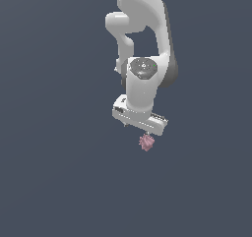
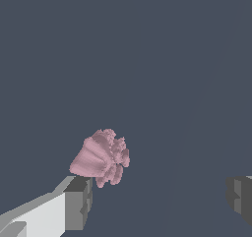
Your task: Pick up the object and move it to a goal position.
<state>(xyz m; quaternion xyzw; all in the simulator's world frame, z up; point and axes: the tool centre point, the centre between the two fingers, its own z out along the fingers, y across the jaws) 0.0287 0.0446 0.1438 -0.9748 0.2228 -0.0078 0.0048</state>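
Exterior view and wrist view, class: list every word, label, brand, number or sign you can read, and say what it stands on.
None: no readable text in either view.
The white arm, the gripper, open, and the dusty-pink knobbly lump carry no lettering.
The dark round cap on the arm shows faint marks, too blurred to read.

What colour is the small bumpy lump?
Dusty pink lump, clearest in the wrist view.
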